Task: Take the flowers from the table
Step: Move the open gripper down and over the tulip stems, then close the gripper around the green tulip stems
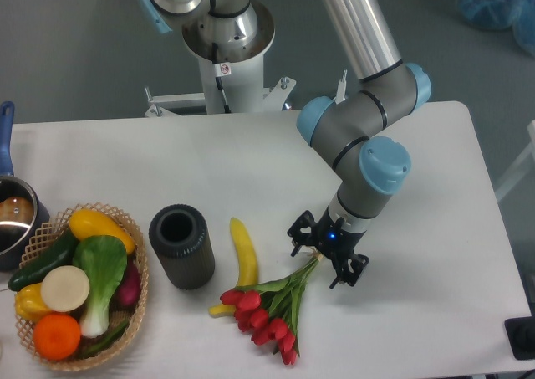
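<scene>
Where the white table [435, 228] runs toward its near edge, we see the flowers [269, 308] lying flat, red tulip heads bunched at the lower left and green stems reaching up and to the right. The gripper [320, 257] sits low over the stem ends, its two black fingers [298, 229] spread to either side of the stems, one at the upper left and the other at the lower right. We read the claw as spread wide and not pinching anything, though from this high angle we cannot tell whether the fingertips touch the tabletop or the stems. A small blue light glows on the gripper body between the fingers. Above it the arm [362, 149] folds back in grey links with pale blue caps, rising out of the top of the view.

Just left of the flowers lies a yellow banana [245, 253], its lower tip touching or very nearly touching the tulip heads. Beside the banana stands a dark cylindrical cup [181, 246], upright with its mouth open toward us. Farther left, a woven basket [135, 292] holds toy produce: a yellow pepper, a green cucumber, a leafy green, an orange and a pale round slice. At the far left edge we see part of a metal pot [15, 216] with a blue handle.
</scene>
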Robot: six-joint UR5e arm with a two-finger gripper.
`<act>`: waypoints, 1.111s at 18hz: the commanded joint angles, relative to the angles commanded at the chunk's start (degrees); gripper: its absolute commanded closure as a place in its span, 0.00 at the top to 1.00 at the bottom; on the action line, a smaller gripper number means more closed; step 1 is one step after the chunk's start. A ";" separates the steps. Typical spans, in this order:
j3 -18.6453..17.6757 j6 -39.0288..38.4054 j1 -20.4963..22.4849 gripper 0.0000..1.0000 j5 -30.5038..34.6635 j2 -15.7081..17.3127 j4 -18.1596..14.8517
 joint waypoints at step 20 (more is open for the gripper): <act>0.35 -0.18 -0.44 0.43 -0.09 -1.50 0.26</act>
